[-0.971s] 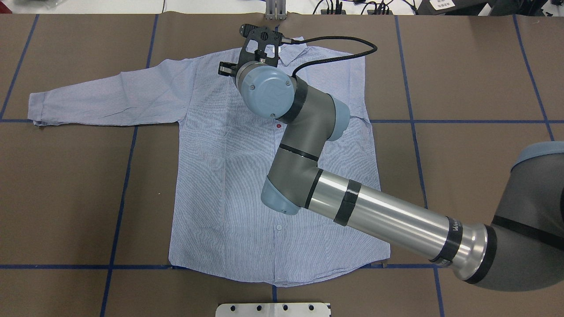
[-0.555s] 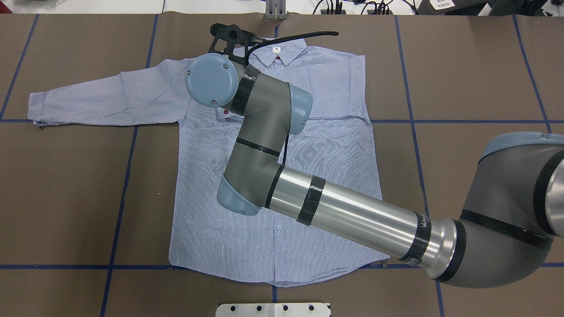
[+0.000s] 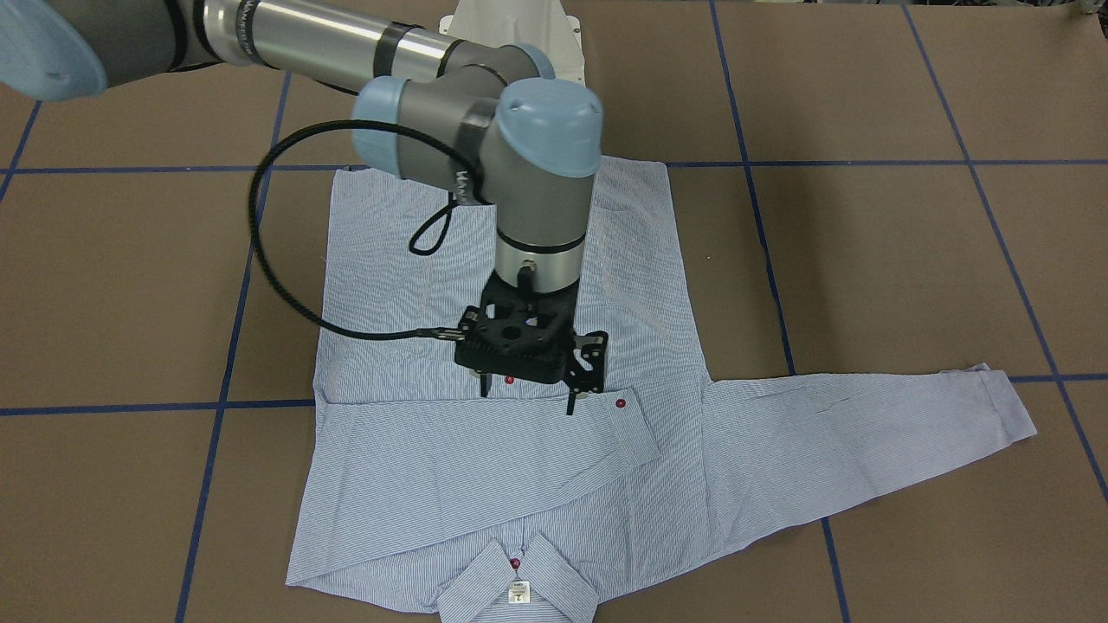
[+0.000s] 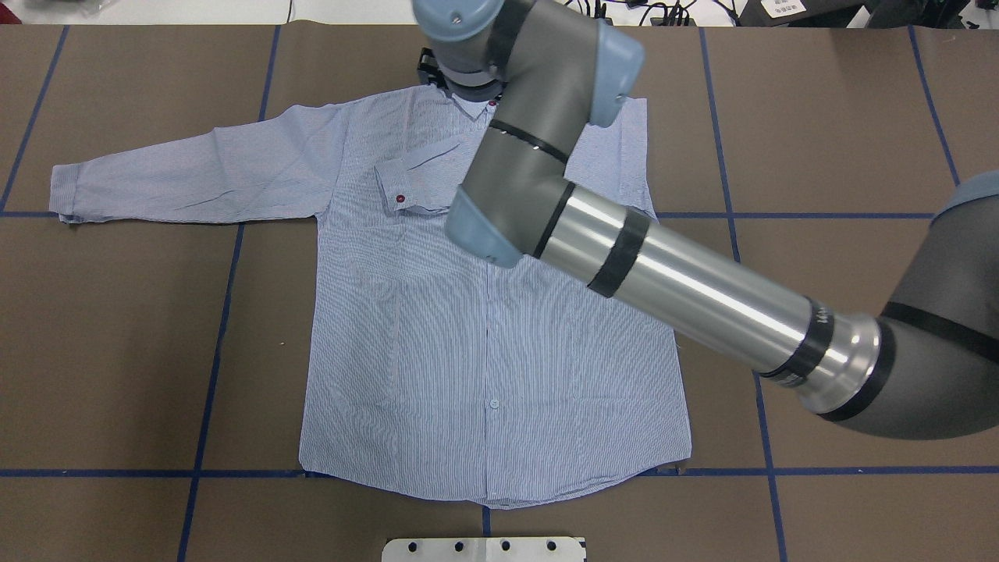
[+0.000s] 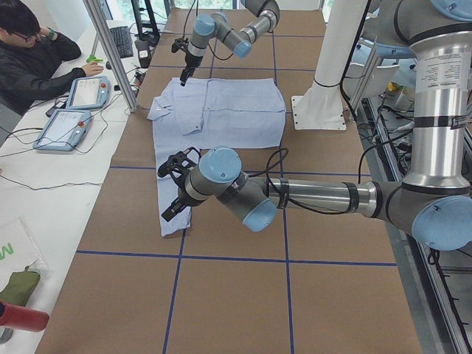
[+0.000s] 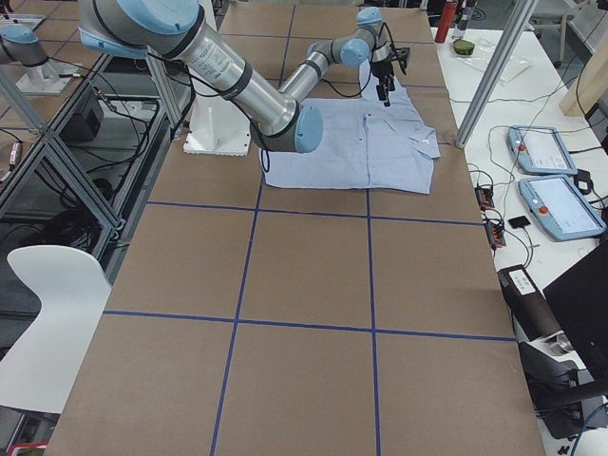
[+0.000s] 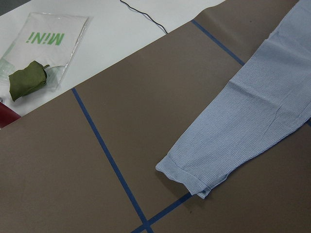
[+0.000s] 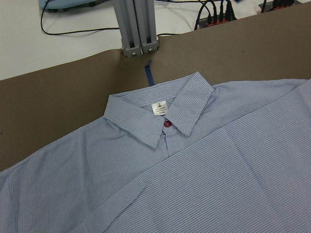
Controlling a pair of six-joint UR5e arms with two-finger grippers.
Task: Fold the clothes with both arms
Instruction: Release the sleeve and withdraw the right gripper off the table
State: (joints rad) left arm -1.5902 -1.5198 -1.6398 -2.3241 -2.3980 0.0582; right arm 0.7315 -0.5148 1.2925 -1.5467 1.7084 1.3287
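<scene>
The striped shirt (image 4: 484,351) lies flat and front up on the brown table, collar (image 8: 160,116) at the far edge. Its one sleeve is folded across the chest, with the cuff (image 4: 398,191) and a dark red button on top. The other sleeve (image 4: 195,172) stretches out to the left and ends in a cuff (image 7: 189,174). My right gripper (image 3: 527,398) hangs open and empty well above the folded sleeve, near the cuff (image 3: 632,424). My left gripper (image 5: 171,209) shows only in the exterior left view, above the outstretched cuff. I cannot tell whether it is open or shut.
The white pedestal base (image 4: 484,549) stands at the near edge. An aluminium post (image 4: 488,19) and cables stand beyond the collar. An operator (image 5: 37,59) sits by teach pendants (image 5: 81,92). A green item (image 7: 29,80) lies off the table's left end.
My right wrist swung left over the chest, then back right toward the collar and rose. The folded sleeve's cuff now lies uncovered on the chest.
</scene>
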